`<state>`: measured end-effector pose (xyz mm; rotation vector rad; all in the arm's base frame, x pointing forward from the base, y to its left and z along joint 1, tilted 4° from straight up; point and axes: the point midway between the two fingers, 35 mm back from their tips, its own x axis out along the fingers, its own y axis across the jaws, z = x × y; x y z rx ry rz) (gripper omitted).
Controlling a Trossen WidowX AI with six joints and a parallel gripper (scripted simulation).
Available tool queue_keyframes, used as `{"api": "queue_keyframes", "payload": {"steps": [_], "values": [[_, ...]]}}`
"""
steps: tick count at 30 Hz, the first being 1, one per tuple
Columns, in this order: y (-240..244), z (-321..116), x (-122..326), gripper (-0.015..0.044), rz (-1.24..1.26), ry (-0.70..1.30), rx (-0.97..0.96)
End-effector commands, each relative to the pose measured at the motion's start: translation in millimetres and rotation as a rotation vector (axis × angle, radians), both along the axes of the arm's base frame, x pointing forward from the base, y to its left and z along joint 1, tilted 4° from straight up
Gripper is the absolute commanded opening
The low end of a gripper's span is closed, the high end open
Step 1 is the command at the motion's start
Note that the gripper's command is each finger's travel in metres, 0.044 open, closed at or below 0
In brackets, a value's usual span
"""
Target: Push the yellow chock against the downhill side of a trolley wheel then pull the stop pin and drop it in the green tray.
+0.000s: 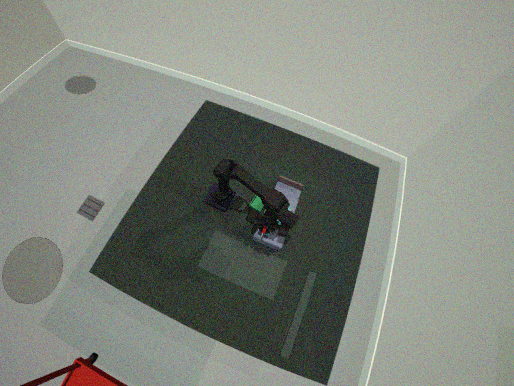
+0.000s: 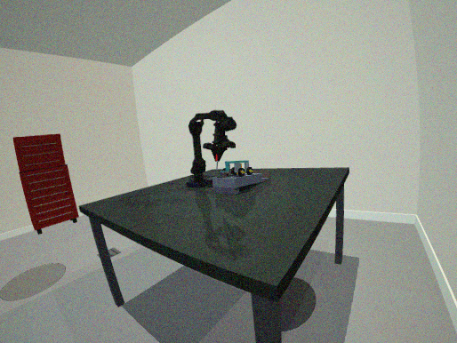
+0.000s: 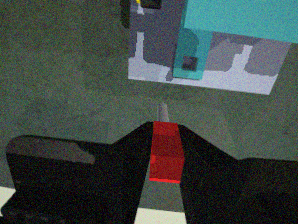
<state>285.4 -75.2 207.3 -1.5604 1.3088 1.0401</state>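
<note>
My gripper [image 1: 264,231] [image 2: 217,158] [image 3: 163,130] is shut on the red-headed stop pin. The pin's red head [image 3: 166,155] is between the fingertips, and its thin grey shaft [image 2: 217,165] [image 3: 163,112] points down, clear of the square hole in the teal tab [image 3: 196,44] at the ramp's end. The teal trolley [image 2: 236,162] [image 3: 240,19] stands on the pale ramp [image 1: 269,242] [image 2: 226,182] [image 3: 142,73], its dark wheels showing in the exterior view. The green tray [image 1: 256,203] is beside the ramp, partly under the arm. I cannot make out the chock clearly.
The arm's base [image 1: 218,198] [image 2: 198,182] stands on the dark table [image 1: 165,220] [image 2: 178,222], beside the ramp. A brownish strip [image 1: 291,181] crosses the ramp's far end. The arm hides much of the trolley from above. A red cabinet [image 2: 46,182] stands away from the table.
</note>
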Motion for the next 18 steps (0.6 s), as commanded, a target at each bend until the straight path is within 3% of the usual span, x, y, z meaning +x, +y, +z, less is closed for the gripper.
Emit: {"api": "queue_keyframes", "payload": {"steps": [1,18], "values": [[-2,0,-13,0.0000,0.002,-0.012,0.002],[-9,-5,-66,0.0000,0.002,-0.008,0.001]]}}
